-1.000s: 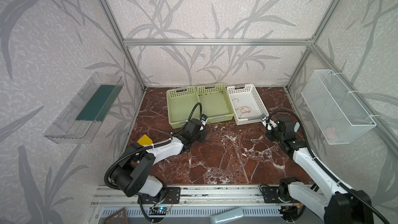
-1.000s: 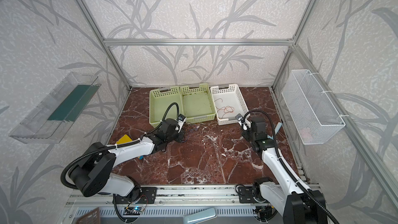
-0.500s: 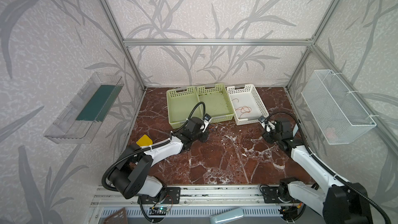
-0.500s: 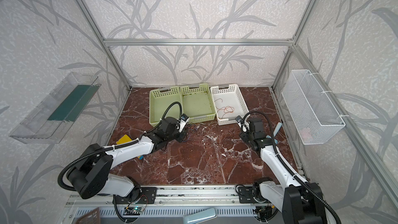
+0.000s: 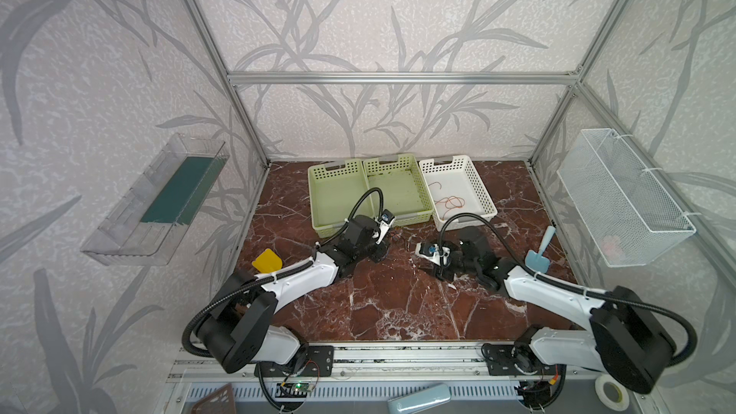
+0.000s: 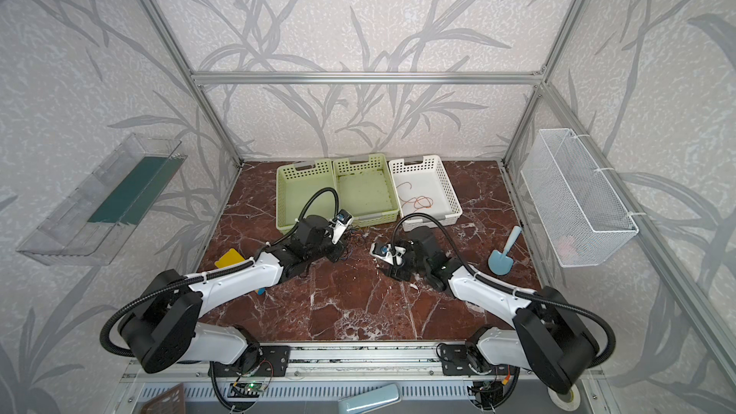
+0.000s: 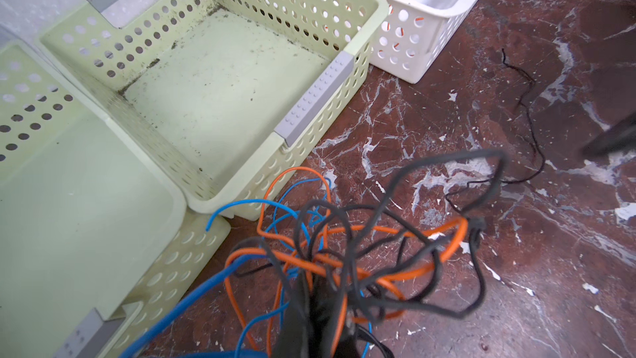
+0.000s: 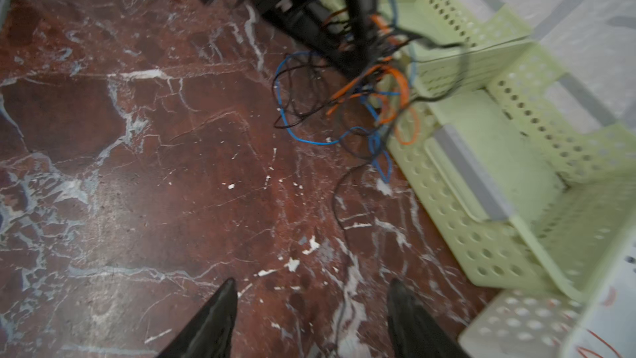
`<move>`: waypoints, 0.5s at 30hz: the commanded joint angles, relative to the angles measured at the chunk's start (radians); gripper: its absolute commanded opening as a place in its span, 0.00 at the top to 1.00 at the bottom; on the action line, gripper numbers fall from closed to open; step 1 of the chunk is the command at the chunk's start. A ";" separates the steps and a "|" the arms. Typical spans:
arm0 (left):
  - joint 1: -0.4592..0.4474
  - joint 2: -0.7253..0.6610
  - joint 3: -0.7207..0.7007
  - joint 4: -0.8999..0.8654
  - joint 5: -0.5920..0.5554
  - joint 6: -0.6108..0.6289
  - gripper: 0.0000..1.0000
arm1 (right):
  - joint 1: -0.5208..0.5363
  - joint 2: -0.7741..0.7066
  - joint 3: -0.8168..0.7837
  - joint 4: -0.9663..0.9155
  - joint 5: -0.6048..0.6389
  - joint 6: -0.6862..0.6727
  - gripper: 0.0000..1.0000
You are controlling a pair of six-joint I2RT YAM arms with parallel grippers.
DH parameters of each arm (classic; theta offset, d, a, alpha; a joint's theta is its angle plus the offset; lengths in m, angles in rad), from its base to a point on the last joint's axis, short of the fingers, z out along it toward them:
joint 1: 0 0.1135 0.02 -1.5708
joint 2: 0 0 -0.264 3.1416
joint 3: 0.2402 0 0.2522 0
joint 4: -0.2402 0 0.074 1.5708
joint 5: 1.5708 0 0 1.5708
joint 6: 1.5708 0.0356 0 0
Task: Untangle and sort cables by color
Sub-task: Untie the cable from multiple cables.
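Note:
A tangle of blue, orange and black cables (image 7: pixel 344 253) hangs over the marble floor just in front of the green baskets, and shows in both top views (image 5: pixel 398 237) (image 6: pixel 356 241). My left gripper (image 7: pixel 320 291) is shut on the tangle's middle. One thin black cable (image 8: pixel 339 208) trails from the tangle (image 8: pixel 361 98) across the floor and passes between the fingers (image 8: pixel 220 315) of my right gripper (image 8: pixel 311 291). That gripper is open, low over the floor (image 5: pixel 434 270), and holds nothing. An orange cable (image 5: pixel 450 203) lies in the white basket (image 5: pixel 484 193).
Two green baskets (image 5: pixel 314 201) (image 5: pixel 398 193) stand side by side left of the white one at the back. A yellow piece (image 5: pixel 267 260) lies by the left arm, and a blue scoop (image 5: pixel 537 256) lies at the right. A wire basket (image 5: pixel 621 201) and a clear shelf (image 5: pixel 159 201) hang on the side walls.
My right gripper has swung left from beside the white basket toward the tangle and has opened. The left gripper has shifted slightly while still shut on the tangle.

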 commanded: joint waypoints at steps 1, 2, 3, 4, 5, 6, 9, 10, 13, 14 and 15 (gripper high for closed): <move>-0.007 -0.038 0.023 0.011 0.022 0.025 1.00 | 0.044 0.093 0.088 0.093 0.034 0.014 0.34; -0.009 -0.042 0.023 0.011 0.023 0.025 1.00 | 0.044 0.122 0.090 0.128 0.026 0.019 0.34; -0.009 -0.045 0.021 0.010 0.023 0.025 1.00 | 0.044 0.143 0.091 0.158 0.024 0.017 0.35; -0.011 -0.050 0.018 0.011 0.025 0.025 1.00 | 0.044 0.167 0.094 0.181 0.030 0.017 0.36; -0.011 -0.056 0.015 0.011 0.023 0.025 1.00 | 0.044 0.185 0.102 0.188 0.044 0.019 0.37; -0.012 -0.061 0.012 0.011 0.021 0.025 1.00 | 0.044 0.199 0.105 0.193 0.054 0.022 0.38; -0.014 -0.070 0.005 0.015 0.023 0.021 1.00 | 0.044 0.224 0.102 0.228 0.067 0.026 0.41; -0.014 -0.072 0.003 0.016 0.024 0.019 1.00 | 0.044 0.229 0.100 0.242 0.072 0.031 0.42; -0.017 -0.073 0.000 0.023 0.029 0.016 1.00 | 0.044 0.245 0.105 0.257 0.091 0.034 0.48; -0.019 -0.072 0.001 0.024 0.031 0.016 1.00 | 0.044 0.242 0.103 0.261 0.105 0.033 0.50; -0.019 -0.071 0.003 0.023 0.030 0.016 1.00 | 0.044 0.236 0.100 0.263 0.111 0.034 0.51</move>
